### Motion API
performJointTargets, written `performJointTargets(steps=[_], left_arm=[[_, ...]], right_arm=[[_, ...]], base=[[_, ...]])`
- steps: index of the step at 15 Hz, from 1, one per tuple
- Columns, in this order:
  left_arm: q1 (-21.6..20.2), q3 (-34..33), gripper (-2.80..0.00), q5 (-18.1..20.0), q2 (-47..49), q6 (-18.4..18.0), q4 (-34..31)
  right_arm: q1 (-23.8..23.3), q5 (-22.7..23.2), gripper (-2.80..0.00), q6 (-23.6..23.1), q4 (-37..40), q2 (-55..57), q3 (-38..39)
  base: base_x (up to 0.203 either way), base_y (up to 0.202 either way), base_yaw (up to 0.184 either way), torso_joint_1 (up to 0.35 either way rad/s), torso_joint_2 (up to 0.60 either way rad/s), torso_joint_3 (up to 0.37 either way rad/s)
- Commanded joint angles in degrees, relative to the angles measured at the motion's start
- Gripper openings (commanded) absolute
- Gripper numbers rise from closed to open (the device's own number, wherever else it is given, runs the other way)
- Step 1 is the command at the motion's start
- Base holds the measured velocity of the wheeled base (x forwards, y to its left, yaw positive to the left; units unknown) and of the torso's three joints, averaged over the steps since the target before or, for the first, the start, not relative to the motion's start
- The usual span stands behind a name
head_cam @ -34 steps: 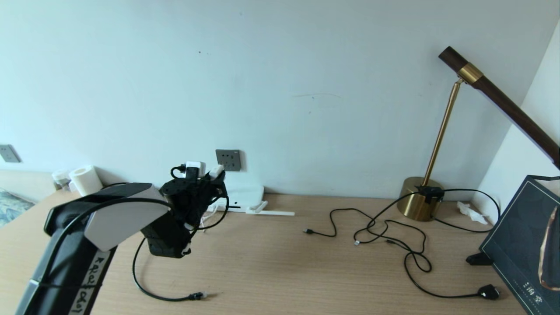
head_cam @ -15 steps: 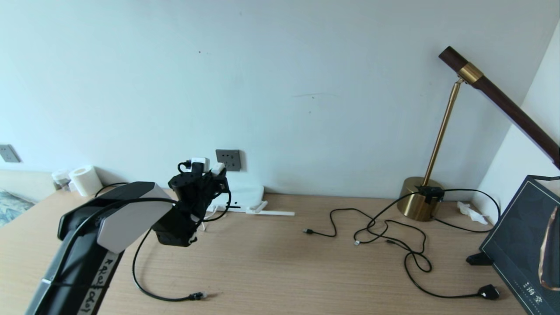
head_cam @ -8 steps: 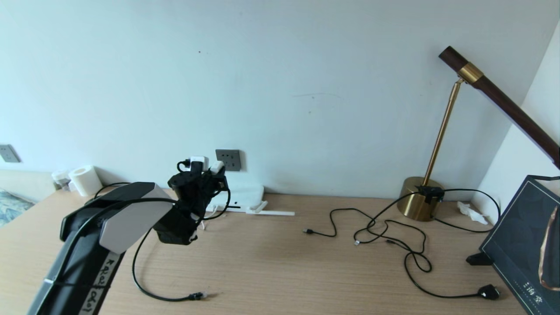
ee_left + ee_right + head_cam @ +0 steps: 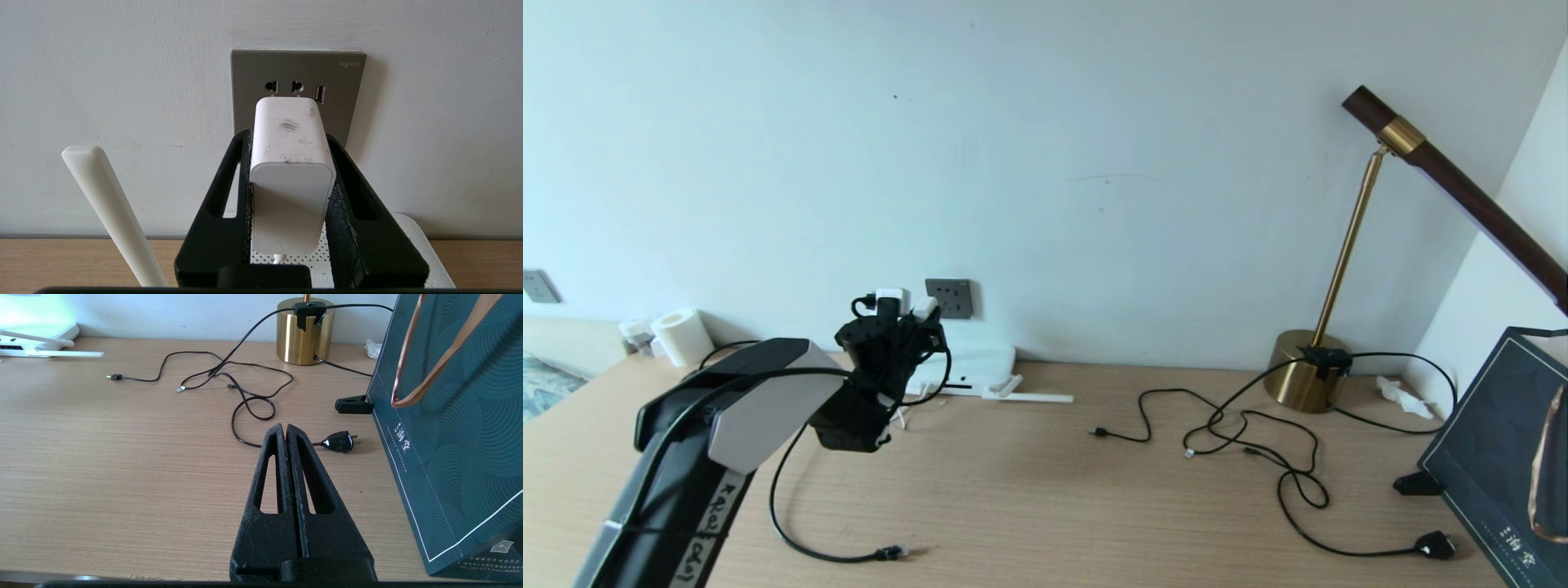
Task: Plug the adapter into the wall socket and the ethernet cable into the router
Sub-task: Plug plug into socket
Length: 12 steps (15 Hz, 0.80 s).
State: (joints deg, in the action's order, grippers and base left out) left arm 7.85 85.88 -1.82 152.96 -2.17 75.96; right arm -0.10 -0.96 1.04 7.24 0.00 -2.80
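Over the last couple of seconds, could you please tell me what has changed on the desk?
The left gripper, still clamped on the adapter, has carried it closer to the wall socket; its prongs are just short of the holes. The ethernet cable, router and shut right gripper have not moved.

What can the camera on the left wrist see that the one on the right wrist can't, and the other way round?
Only the left wrist view shows the left gripper clamped on the white adapter, held just in front of the dark grey wall socket.

Only the right wrist view shows the right gripper shut and empty above the desk, the brass lamp base, the thin black cables and the dark green paper bag.

Both show the white router, the wooden desk and the pale wall.
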Motion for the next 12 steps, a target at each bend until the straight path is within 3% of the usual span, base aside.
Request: performJointTargets(steps=[1, 12], left_arm=[[-0.03, 0.16, -2.8, -0.03, 0.06, -0.03, 0.33], [-0.03, 2.89, -2.8, 0.06, 0.94, 0.05, -1.08]], right_arm=[[0.01, 0.0, -2.8, 0.02, 0.05, 0.0, -0.01], [0.01, 0.0, -2.8, 0.02, 0.05, 0.0, -0.01]], base=[[0.0, 0.0, 0.0, 0.0, 0.0, 0.0], [0.0, 0.0, 0.0, 0.0, 0.0, 0.0]])
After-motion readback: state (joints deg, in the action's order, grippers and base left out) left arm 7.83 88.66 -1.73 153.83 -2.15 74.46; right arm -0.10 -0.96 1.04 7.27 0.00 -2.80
